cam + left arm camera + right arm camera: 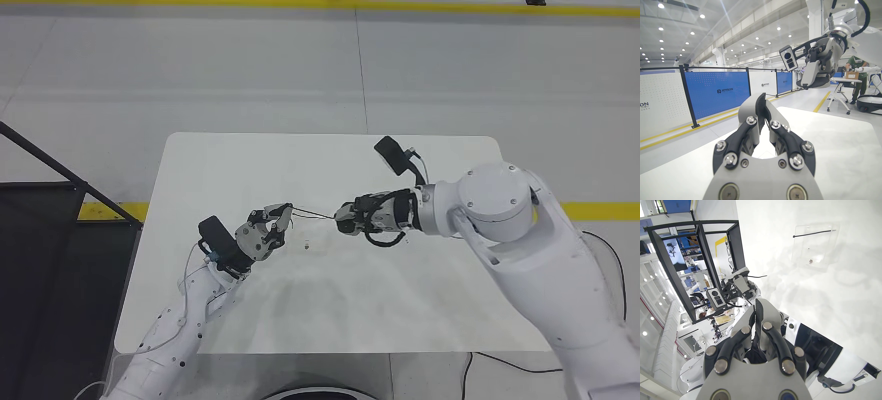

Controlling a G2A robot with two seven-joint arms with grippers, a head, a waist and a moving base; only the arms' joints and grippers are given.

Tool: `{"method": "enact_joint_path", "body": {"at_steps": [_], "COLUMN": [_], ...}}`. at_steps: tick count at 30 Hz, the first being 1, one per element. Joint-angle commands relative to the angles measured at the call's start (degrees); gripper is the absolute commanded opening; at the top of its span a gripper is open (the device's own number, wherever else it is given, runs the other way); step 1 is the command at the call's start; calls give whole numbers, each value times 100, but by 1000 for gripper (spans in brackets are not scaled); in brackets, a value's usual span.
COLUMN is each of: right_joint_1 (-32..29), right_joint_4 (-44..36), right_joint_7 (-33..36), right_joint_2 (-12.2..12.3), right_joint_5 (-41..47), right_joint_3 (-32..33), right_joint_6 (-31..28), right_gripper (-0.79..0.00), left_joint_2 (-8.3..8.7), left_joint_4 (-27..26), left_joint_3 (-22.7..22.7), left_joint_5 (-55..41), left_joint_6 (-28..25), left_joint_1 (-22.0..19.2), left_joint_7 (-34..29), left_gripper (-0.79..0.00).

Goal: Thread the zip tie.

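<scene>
**Two closed grippers facing tip to tip above the table**

The left gripper (763,100) is pressing its fingers together on a thin black strand, which I take to be the zip tie (758,276). In the right wrist view the strand is sticking out of the left fingers near the frame's centre, and its free end is reaching toward the right of the frame.

The right gripper (755,306) is also pressing its fingers together. In the left wrist view it is sitting at the upper right with a small dark piece (806,87) at its fingertips. I cannot tell whether that piece is the tie's head.

In the top view a thin dark line (314,212) is running between the two sets of fingertips at mid-frame, above the table (400,300). Its long axis is lying along the gap between the arms. If it is the held strand, the left fingers are sitting nearer its free end, so the coming move probably depends on lining up that tip.

A second zip tie (814,233) is lying in a clear tray (829,262) at the upper right of the right wrist view, so the line may be that one instead.
</scene>
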Motion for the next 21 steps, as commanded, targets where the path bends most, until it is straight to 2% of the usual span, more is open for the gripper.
{"method": "enact_joint_path", "body": {"at_steps": [1, 21], "right_joint_1": [7, 118], "right_joint_4": [1, 59], "right_joint_7": [4, 56], "right_joint_2": [6, 51], "right_joint_5": [2, 76], "right_joint_3": [-6, -93], "right_joint_6": [13, 48], "right_gripper": [-785, -785], "left_joint_2": [0, 0], "left_joint_4": [0, 0], "left_joint_3": [0, 0], "left_joint_5": [0, 0], "left_joint_6": [0, 0], "left_joint_1": [0, 0], "left_joint_7": [0, 0], "left_gripper": [-785, -785]}}
